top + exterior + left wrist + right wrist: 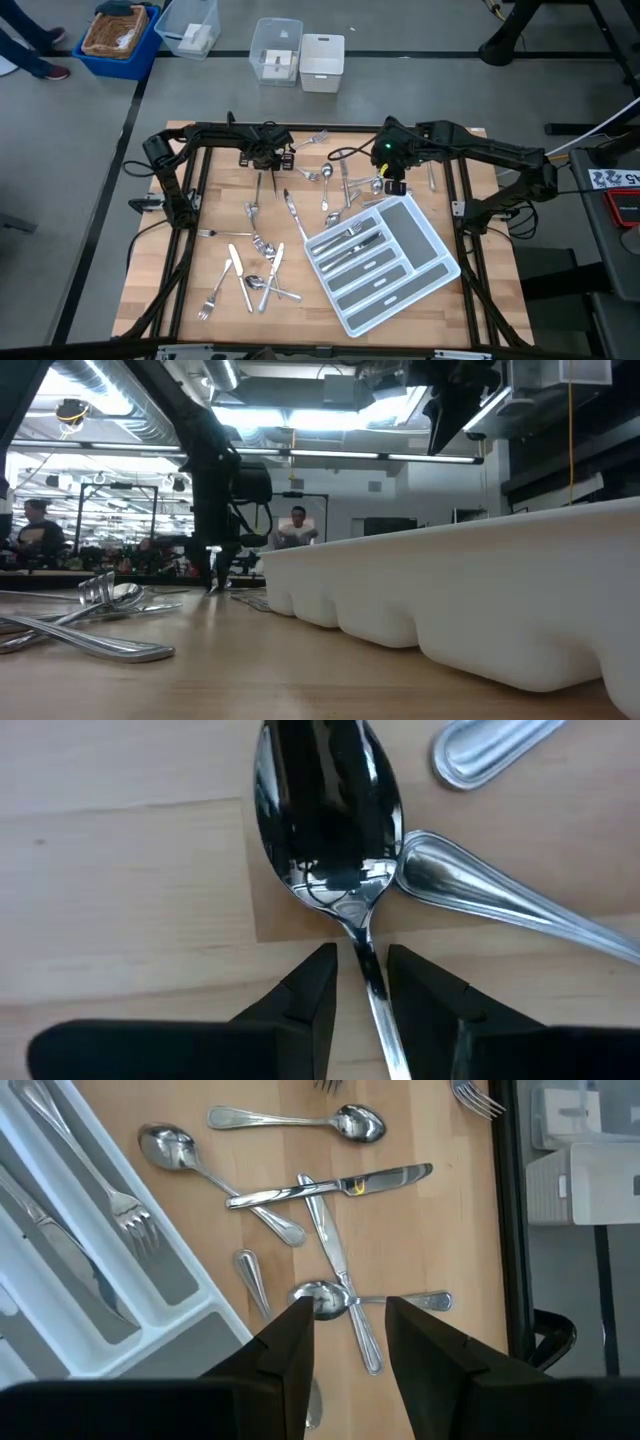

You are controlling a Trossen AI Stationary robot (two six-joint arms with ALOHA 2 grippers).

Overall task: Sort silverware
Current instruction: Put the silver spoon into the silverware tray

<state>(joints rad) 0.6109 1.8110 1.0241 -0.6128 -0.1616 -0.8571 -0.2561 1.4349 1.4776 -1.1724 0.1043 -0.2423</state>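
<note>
Spoon (325,815) flat on the surface (120,870), bowl up, handle running back between the left tool's (358,982) two fingers (310,990). Fingers narrowly apart, flanking the thin handle on either side, not clearly pressing it. A second handle end (430,870) touching the spoon's neck; a third handle end (480,750) just beyond.

Silverware (255,265) scattered over the wooden surface, mostly near the front left and at the middle back. A fork and knives (350,245) already lying in compartments of the tray (400,290), set at an angle on the right half.

Right tool (345,1325) hanging above the surface just behind the tray, fingers moderately apart, gripping nothing. Below it a spoon (320,1298) crossed by a knife (335,1185), with more spoons (350,1122) and another knife nearby. Left tool down at the back middle of the surface (268,155).

Clear boxes (277,52) and a blue bin (118,35) on the floor beyond. People (295,525) far back in the room.
</note>
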